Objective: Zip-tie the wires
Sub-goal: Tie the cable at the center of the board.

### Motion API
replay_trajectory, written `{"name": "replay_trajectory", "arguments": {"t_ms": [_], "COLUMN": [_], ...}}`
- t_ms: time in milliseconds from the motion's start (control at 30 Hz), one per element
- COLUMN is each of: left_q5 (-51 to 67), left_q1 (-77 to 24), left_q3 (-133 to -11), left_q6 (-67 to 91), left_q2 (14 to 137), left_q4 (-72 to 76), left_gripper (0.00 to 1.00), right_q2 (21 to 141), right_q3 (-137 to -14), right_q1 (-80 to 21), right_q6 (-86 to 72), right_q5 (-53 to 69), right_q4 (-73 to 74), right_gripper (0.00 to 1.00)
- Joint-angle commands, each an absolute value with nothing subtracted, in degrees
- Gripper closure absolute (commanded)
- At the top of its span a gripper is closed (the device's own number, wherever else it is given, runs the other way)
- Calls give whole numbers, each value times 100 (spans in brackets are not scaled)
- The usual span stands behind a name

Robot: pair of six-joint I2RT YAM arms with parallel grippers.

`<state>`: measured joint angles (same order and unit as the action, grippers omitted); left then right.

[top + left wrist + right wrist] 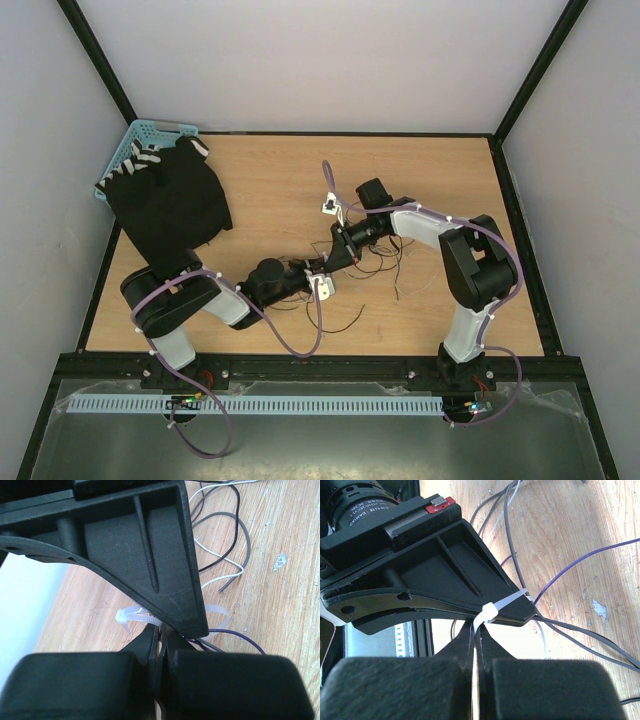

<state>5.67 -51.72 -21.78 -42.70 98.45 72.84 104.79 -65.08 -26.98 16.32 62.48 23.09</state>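
Both arms lean in toward the middle and meet nearly tip to tip. The left arm [200,298] lies low, stretched out to the right, and the left gripper [316,272] has its fingers pressed fully together. The right arm [478,262] rises from its base, folds at the elbow and reaches left and down. The right gripper [330,258] is pinched tight too, crossing just over the other's fingertips.

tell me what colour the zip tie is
White, slightly translucent zip tie; it shows best in the right wrist view.
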Motion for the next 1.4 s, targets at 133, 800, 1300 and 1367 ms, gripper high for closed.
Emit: {"name": "replay_trajectory", "arguments": {"t_ms": [133, 800, 1300, 1367], "left_q5": [937, 1033, 1038, 1078], "left_q1": [-5203, -5192, -5121, -5102], "left_q3": [-2110, -2127, -2155, -2170], "left_q6": [-4037, -3963, -3810, -3782], "left_q2": [9792, 9747, 9878, 9912], "left_q4": [7523, 7574, 7580, 7589], "left_gripper": [100, 100, 100, 100], "right_q2": [10320, 9782, 9469, 9369], "right_q3": [-6360, -6012, -5828, -5815], "right_q1": [-2632, -2634, -2632, -2634], "right_q6": [1746, 1490, 1514, 1516], "right_q5": [6196, 5826, 5235, 5132], "right_q4": [2268, 1933, 1935, 1934], "right_gripper": [94, 61, 45, 41]}}
